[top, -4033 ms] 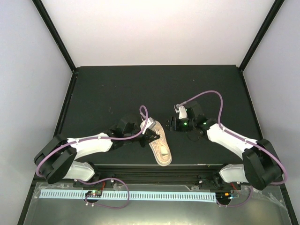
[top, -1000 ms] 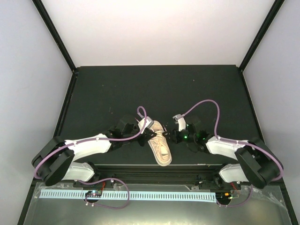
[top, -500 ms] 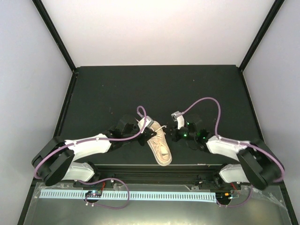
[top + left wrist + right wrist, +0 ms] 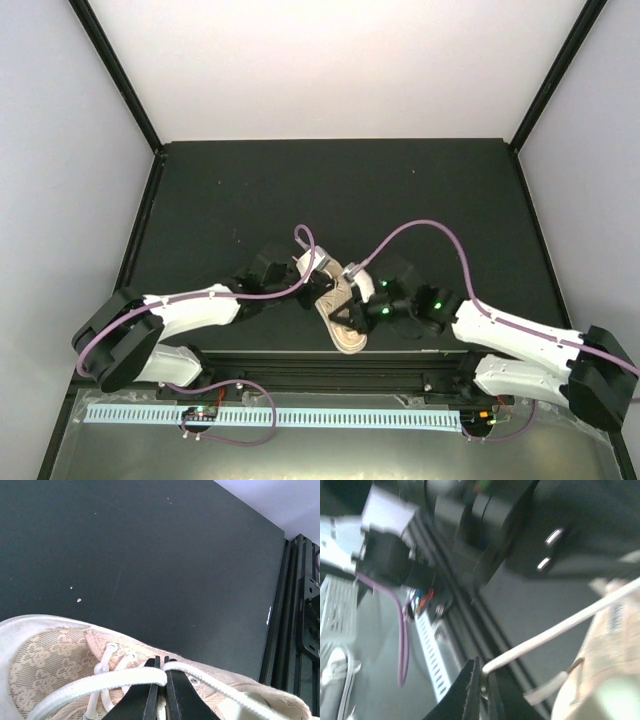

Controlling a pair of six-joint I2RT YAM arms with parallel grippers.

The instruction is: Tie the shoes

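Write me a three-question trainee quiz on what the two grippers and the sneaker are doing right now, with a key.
1. True or false: the left gripper is shut on a lace of the sneaker.
2. The right gripper is pinching: A) nothing, B) a lace, C) the sneaker's sole.
3. How many shoes lie on the table?

Key: 1 true. 2 B. 3 one.
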